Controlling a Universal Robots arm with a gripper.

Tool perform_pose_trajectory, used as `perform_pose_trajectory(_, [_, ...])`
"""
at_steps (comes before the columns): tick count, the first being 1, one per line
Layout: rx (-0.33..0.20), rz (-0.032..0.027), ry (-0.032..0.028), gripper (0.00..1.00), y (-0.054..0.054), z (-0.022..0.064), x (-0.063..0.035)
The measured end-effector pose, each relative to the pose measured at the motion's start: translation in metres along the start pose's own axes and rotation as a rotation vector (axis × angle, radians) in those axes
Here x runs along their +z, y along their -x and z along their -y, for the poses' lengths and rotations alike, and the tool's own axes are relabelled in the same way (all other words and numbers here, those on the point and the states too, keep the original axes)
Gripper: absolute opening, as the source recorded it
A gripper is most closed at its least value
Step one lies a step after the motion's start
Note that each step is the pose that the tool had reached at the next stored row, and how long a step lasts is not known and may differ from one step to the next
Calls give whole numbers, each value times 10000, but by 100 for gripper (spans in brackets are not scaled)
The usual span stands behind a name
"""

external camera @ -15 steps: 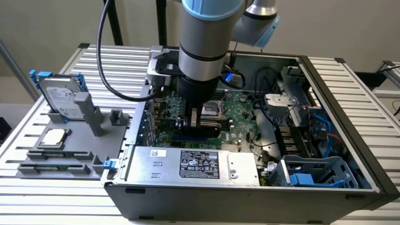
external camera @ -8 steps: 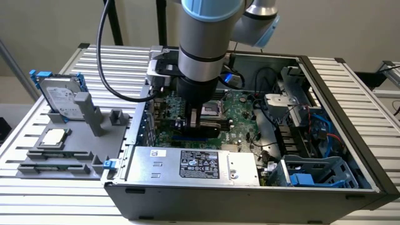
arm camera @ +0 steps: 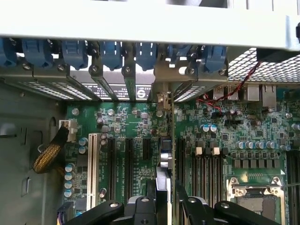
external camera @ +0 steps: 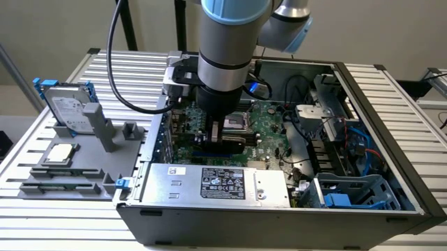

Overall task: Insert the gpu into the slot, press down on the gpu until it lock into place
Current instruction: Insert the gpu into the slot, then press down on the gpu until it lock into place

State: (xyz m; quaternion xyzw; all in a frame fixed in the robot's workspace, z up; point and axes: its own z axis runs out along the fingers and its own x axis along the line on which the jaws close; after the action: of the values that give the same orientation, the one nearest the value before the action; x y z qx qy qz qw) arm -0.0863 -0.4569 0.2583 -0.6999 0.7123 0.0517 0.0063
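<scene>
You've got the tool (external camera: 218, 143) clamped narrow on the gpu (arm camera: 163, 155). The card stands on edge at the blue slot (external camera: 208, 155), inside the case (external camera: 279, 222) on the tabletop (external camera: 419, 78).

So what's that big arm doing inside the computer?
The robot arm's claw is clamped on a thin flat black graphics card, holding it on edge inside the open grey computer case. The card sits right over the long bright-blue plastic slot on the green motherboard. Whether it is fully seated cannot be told. A grey hard drive with blue clips lies outside the case.
</scene>
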Motion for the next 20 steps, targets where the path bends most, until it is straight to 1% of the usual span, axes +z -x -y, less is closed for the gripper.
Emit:
perform_pose_trajectory(5, [52,-2,25,26,0,-2,1])
perform_pose_trajectory(13, [130,-53,20,26,-1,-1,8])
perform_pose_trajectory(20, [130,-60,19,26,-3,1,36])
